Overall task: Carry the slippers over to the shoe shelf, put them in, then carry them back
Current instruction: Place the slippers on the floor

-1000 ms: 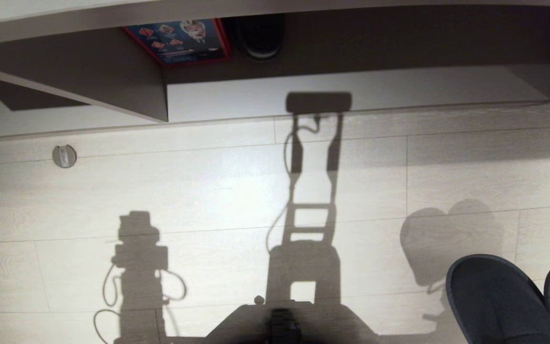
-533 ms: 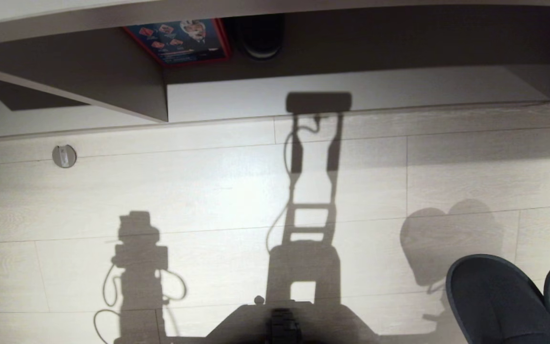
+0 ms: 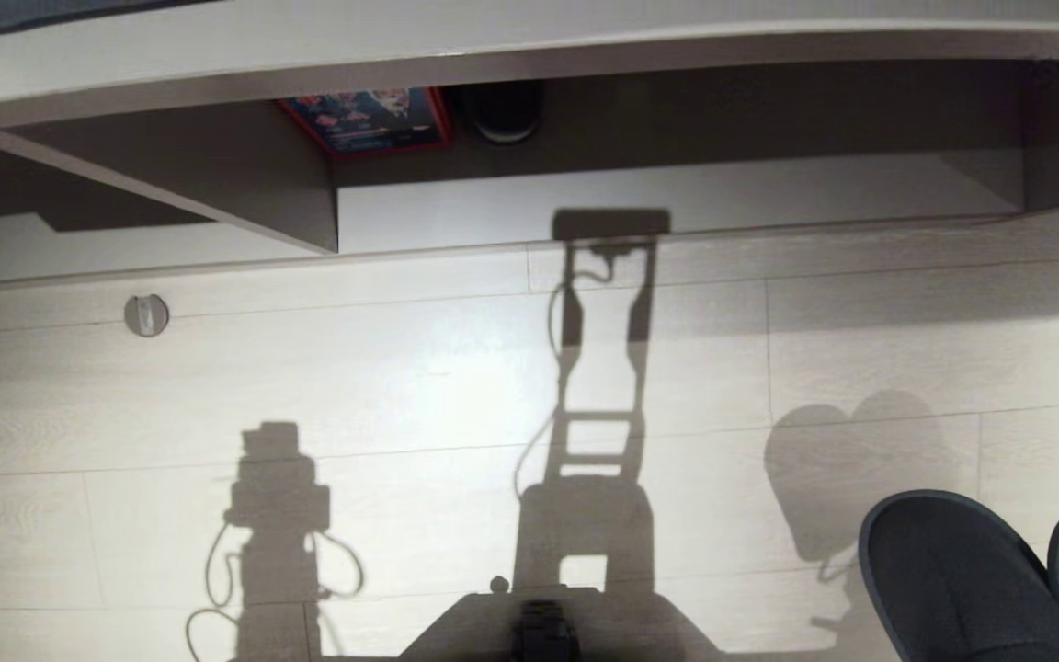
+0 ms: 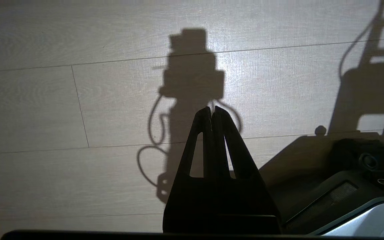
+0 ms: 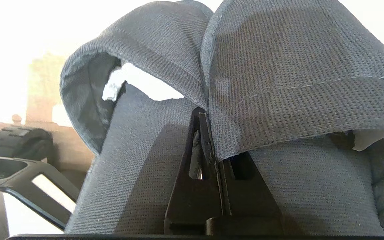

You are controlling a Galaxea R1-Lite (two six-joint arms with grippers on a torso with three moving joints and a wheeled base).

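Note:
The slippers [image 3: 952, 579] are dark grey fabric and hang at the head view's lower right, above the pale floor. Up close the two slippers [image 5: 278, 83] lie pressed together, and my right gripper [image 5: 205, 116] is shut on their fabric edges; one finger is hidden under the cloth. The shoe shelf [image 3: 768, 188] runs along the far side of the floor. It is a low grey-brown cubby with a pale base board and a slanted divider [image 3: 217, 170]. My left gripper [image 4: 211, 110] hangs shut and empty over bare floor, well short of the shelf.
Inside the shelf sit a red-edged blue box [image 3: 369, 119] and a small black rounded object [image 3: 502, 110]. A round metal stop [image 3: 146, 314] is fixed in the floor at the left. My base [image 3: 539, 630] shows at the bottom, with my shadows across the planks.
The whole head view has shifted: the shelf and floor slide down the picture and more of the shelf's top shows, so the camera moved. The slippers and both arms keep their places.

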